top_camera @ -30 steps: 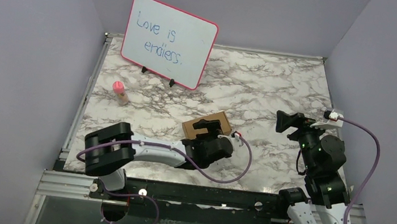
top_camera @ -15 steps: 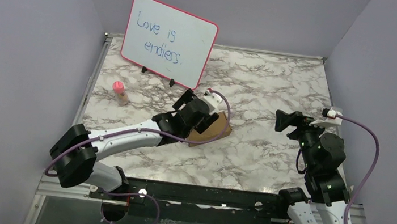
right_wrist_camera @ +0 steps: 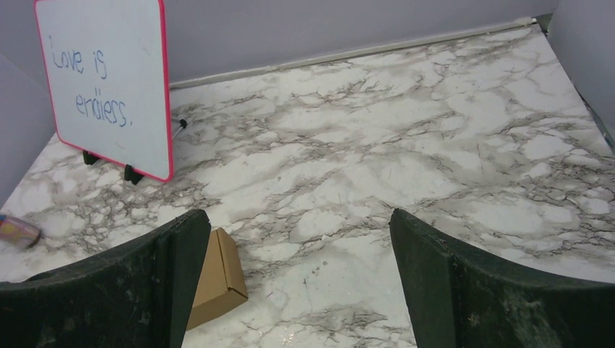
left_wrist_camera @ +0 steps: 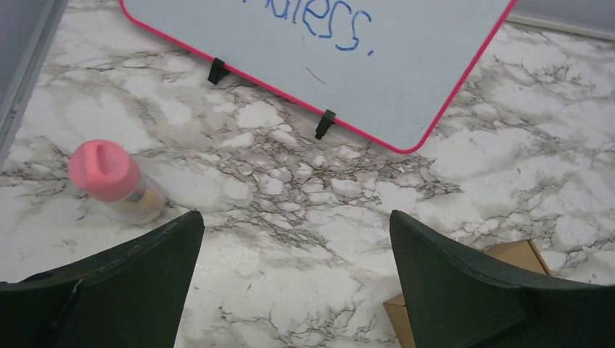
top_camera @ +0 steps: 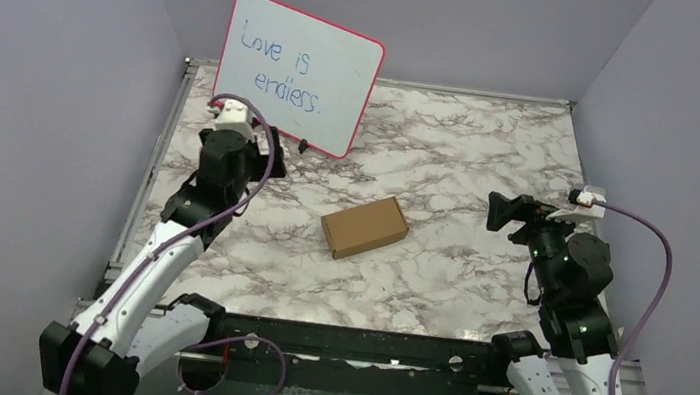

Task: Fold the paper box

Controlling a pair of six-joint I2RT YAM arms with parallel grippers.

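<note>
Left pincer (left_wrist_camera: pixel 294 225) gapes wide and empty by the pink-framed whiteboard (top_camera: pixel 296 70), right pincer (right_wrist_camera: pixel 297 217) equally wide and empty, while the small closed brown cardboard box (top_camera: pixel 365 227) lies mid-way on the marbled bench (top_camera: pixel 472 152), so best approach slowly and press only a lifting flap.

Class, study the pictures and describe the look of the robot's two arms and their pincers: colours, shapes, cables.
The left arm and right arm have white tubular links and chunky black joints. A purple cable trails along each. The left pincer and right pincer each carry two matte black, wedge-shaped fingers; tiny green lights glow on the right arm.
</note>
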